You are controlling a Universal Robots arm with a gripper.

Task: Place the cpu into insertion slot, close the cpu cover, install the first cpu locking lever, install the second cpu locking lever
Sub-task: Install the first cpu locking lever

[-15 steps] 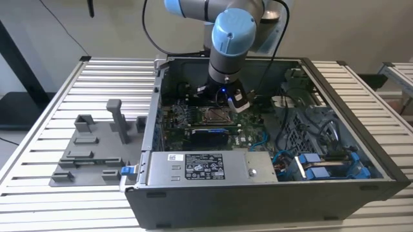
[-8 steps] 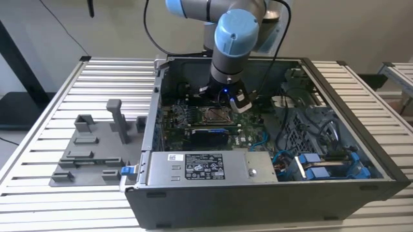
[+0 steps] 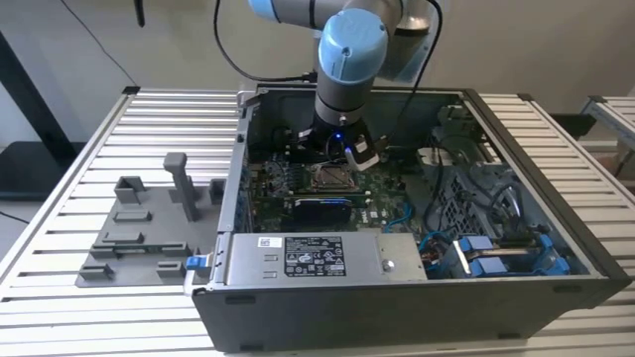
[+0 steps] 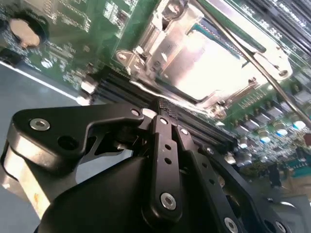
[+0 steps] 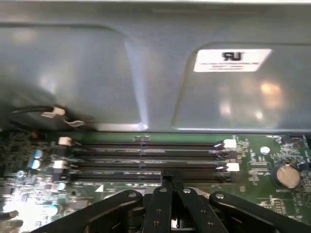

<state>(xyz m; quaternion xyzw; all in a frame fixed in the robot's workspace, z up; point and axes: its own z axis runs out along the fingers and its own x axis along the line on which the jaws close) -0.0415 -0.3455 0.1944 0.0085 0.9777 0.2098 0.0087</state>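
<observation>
Cpu (image 4: 214,63) lies seated in the motherboard socket, its bright metal top framed by the cpu cover (image 4: 146,46), which lies flat over the cpu. A thin locking lever (image 4: 257,60) slants across one side. The pincer (image 4: 159,114) hangs just beside the socket, over the memory slots (image 5: 146,160), fingers pressed together on nothing, inside the computer case (image 3: 397,305) on the tabletop (image 3: 149,126).
</observation>
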